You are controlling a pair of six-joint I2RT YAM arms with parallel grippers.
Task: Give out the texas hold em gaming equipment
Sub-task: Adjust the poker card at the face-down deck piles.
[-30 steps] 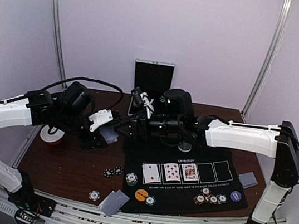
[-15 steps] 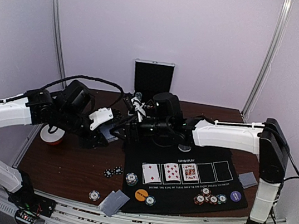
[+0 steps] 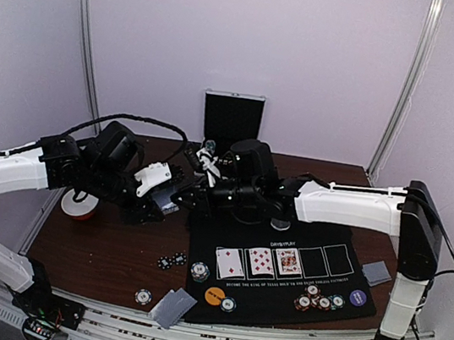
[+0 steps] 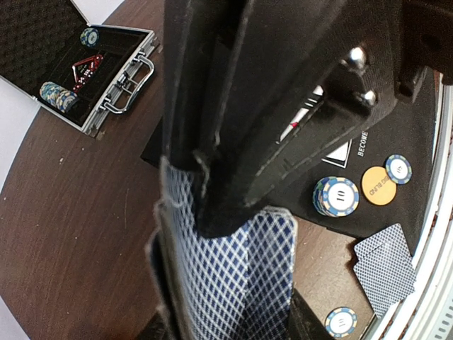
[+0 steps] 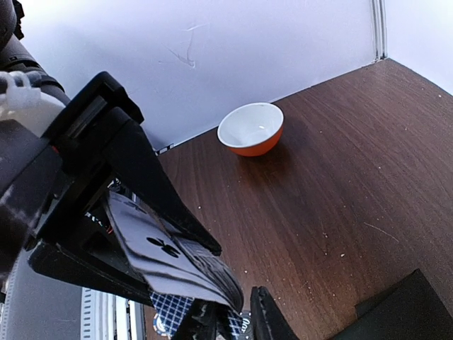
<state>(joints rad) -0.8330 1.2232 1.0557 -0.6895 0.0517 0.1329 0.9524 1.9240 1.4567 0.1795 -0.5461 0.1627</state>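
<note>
My left gripper point(image 3: 162, 203) is shut on a deck of blue-diamond-backed playing cards point(image 4: 226, 276), held above the brown table left of the black mat point(image 3: 339, 281). My right gripper point(image 3: 185, 198) has reached across to the deck. In the right wrist view its fingertips point(image 5: 262, 322) are pinched on the lower edge of a card of the deck point(image 5: 163, 255), whose face shows a club. Three face-up cards point(image 3: 260, 262) lie on the mat. Poker chips point(image 3: 317, 301), a purple button point(image 3: 357, 297) and an orange button point(image 3: 214, 295) lie along the mat's near edge.
An open silver case point(image 3: 232, 119) stands at the back, holding chips and red dice point(image 4: 86, 67). A red-and-white round thing point(image 3: 79, 205) sits at the left. Face-down cards point(image 3: 172, 306) and loose chips point(image 3: 171, 260) lie near the front; more cards point(image 3: 377, 272) lie at the right.
The right arm has shifted a little left at the deck. The left arm has stayed put with the deck.
</note>
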